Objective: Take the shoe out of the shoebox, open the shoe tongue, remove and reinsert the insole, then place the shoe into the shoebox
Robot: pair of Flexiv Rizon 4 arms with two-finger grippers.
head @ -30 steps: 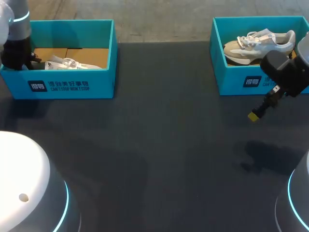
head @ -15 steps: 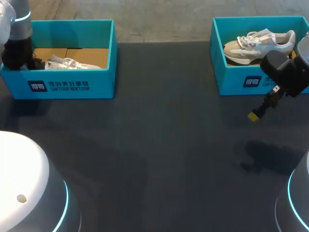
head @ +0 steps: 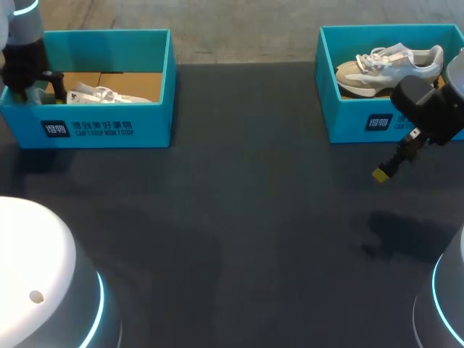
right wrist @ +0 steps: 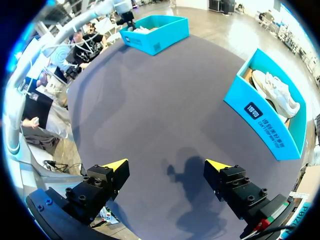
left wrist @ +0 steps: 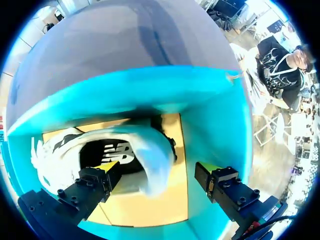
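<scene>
A white shoe (head: 101,94) lies in the teal shoebox (head: 109,127) at the table's far left. My left arm (head: 25,61) comes down over that box's left end. In the left wrist view my left gripper (left wrist: 159,170) stands open just above the shoe's heel (left wrist: 145,155), one finger (left wrist: 102,175) close beside the shoe, the other clear of it. My right gripper (head: 382,172) hangs open over the bare table in front of the right shoebox (head: 348,123), with nothing between its fingers (right wrist: 166,164). That box holds a beige and white shoe (head: 388,65).
The dark table top (head: 239,203) stretches between the two boxes. The left box has a cardboard floor (left wrist: 150,210) and high teal walls (left wrist: 215,120) around my left gripper. The right box (right wrist: 265,112) lies ahead and to the side of my right gripper.
My left gripper has opened wide and its arm has lifted a little at the left box's end. The white shoe stays in the box. The right arm has not moved.
</scene>
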